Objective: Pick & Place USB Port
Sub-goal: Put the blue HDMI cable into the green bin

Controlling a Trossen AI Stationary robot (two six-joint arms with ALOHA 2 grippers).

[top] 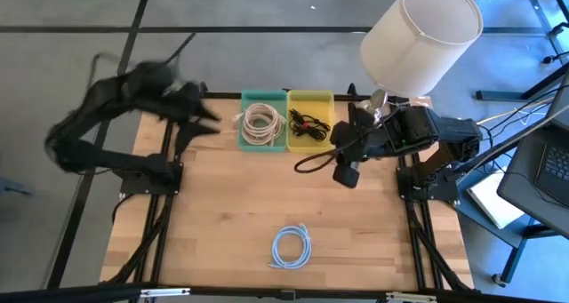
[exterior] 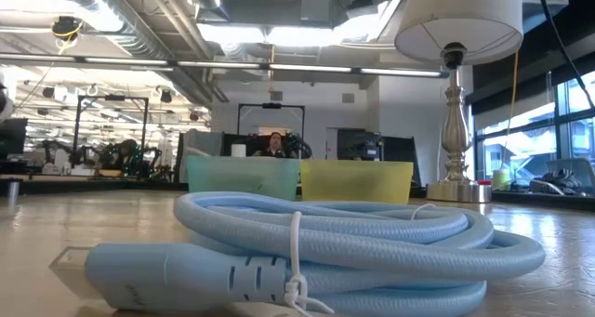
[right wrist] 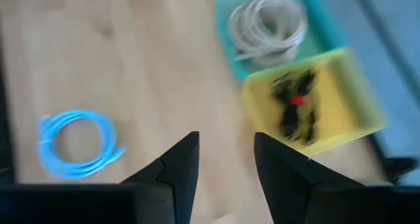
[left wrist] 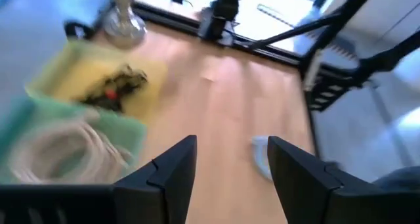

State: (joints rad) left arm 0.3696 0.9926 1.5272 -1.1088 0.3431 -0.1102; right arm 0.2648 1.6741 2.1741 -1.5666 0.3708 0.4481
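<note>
A light-blue coiled USB cable (top: 291, 247) lies flat on the wooden table near its near edge; it fills the low view's foreground (exterior: 372, 238), plug end (exterior: 102, 270) toward the camera. My left gripper (top: 209, 121) (left wrist: 226, 165) is open, blurred, at the table's far left beside the teal bin. My right gripper (top: 345, 165) (right wrist: 226, 161) is open, raised over the table's right-centre, just near of the yellow bin. Both are far from the cable, which shows in the right wrist view (right wrist: 79, 145) and partly in the left wrist view (left wrist: 261, 157).
A teal bin (top: 263, 121) holds a white coiled cable, and a yellow bin (top: 310, 121) beside it holds a black cable; both stand at the far edge. A white-shaded lamp (top: 422, 36) stands at the far right corner. Bare wood lies between the bins and the blue cable.
</note>
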